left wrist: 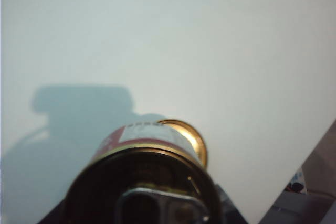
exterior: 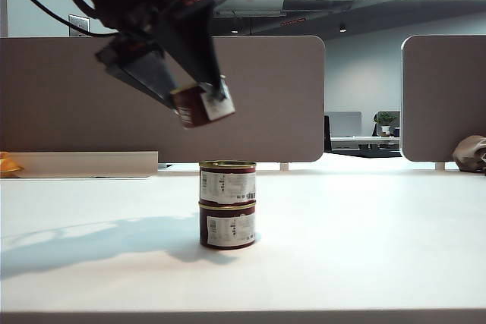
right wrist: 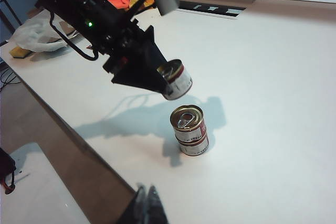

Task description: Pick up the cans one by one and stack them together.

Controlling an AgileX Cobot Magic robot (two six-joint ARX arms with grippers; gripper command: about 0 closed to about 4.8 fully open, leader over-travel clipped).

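Exterior view: third can (exterior: 201, 105) is clamped, tilted, in left gripper (exterior: 199, 104) – carried high above and just left of two stacked cans (exterior: 227, 204) on table (exterior: 364, 248), presumably for clearance. Right gripper (right wrist: 146, 203) is clenched empty, parked well apart.

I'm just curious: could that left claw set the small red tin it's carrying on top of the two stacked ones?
Probably yes: the left claw holds the small red tin above the two-tin stack, whose gold lid is bare.
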